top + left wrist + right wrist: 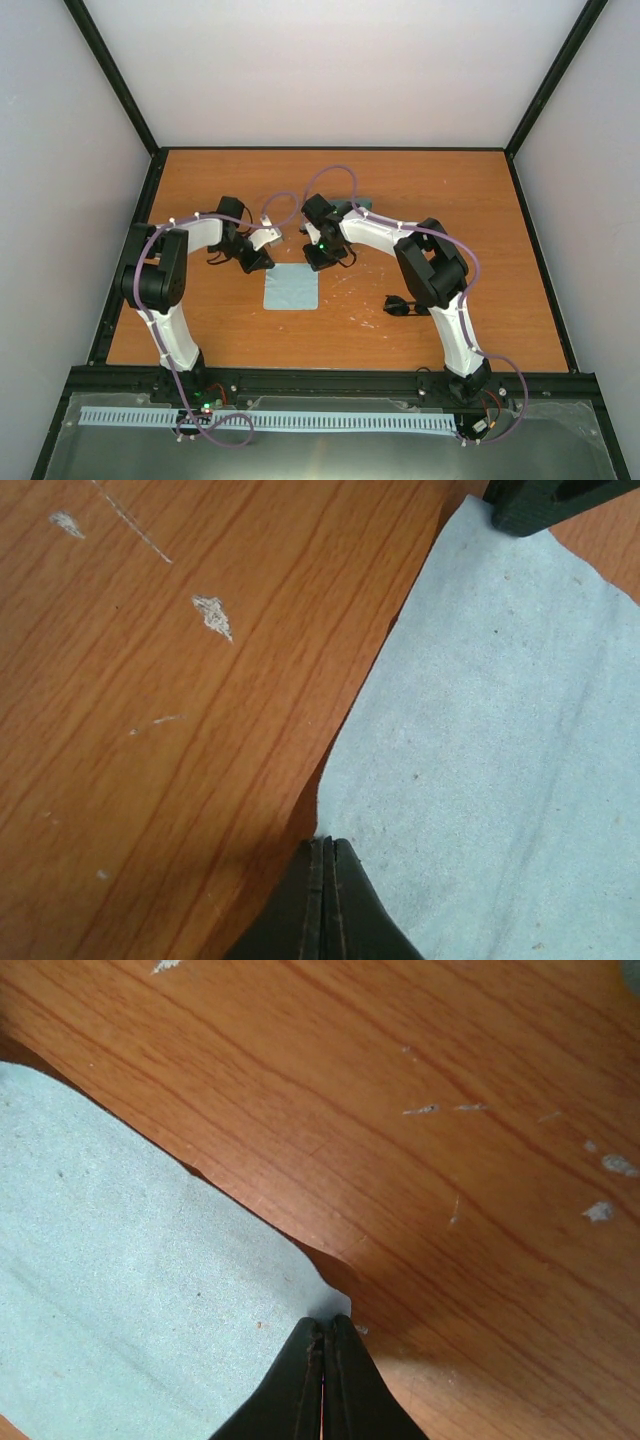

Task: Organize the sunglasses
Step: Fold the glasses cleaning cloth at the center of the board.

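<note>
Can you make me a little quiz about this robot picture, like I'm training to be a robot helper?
1. True or false: the sunglasses lie on the blue cloth.
2. What does the left gripper pinch? A) the sunglasses B) a corner of the blue cloth C) nothing
3. Fill in: the right gripper is shut on the ___.

Key: 1 false; 2 B; 3 blue cloth.

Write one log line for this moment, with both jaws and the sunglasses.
left jaws: shut on cloth corner | right jaws: shut on cloth corner | sunglasses: on table, untouched
</note>
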`<state>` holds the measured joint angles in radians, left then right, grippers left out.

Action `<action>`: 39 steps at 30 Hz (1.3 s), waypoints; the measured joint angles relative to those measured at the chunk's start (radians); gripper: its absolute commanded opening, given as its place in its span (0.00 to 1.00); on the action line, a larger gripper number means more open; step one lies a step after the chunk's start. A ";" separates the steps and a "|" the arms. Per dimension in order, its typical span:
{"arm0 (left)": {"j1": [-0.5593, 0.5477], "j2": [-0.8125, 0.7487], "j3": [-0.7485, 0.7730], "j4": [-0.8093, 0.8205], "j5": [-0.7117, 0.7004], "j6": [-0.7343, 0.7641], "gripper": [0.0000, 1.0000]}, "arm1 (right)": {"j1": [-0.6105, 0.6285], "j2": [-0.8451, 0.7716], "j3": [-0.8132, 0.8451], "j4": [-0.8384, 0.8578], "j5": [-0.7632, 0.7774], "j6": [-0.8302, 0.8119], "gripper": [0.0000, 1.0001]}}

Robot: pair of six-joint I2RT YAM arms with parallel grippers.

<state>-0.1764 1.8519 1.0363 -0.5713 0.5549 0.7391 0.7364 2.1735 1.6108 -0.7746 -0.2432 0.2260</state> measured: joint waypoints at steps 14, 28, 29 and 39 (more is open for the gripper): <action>-0.005 -0.013 0.000 -0.030 0.005 -0.021 0.01 | 0.000 -0.045 -0.070 0.031 -0.002 0.006 0.03; -0.005 -0.110 -0.051 -0.020 0.037 -0.072 0.01 | 0.002 -0.110 -0.155 0.082 -0.023 0.030 0.21; -0.005 -0.111 -0.056 -0.016 0.037 -0.075 0.01 | 0.002 -0.110 -0.154 0.084 -0.024 0.031 0.25; -0.005 -0.111 -0.088 -0.004 0.036 -0.076 0.01 | 0.005 -0.070 -0.058 0.072 -0.035 0.032 0.37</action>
<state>-0.1810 1.7405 0.9485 -0.5751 0.5907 0.6632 0.7414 2.1033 1.5532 -0.7025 -0.2779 0.2584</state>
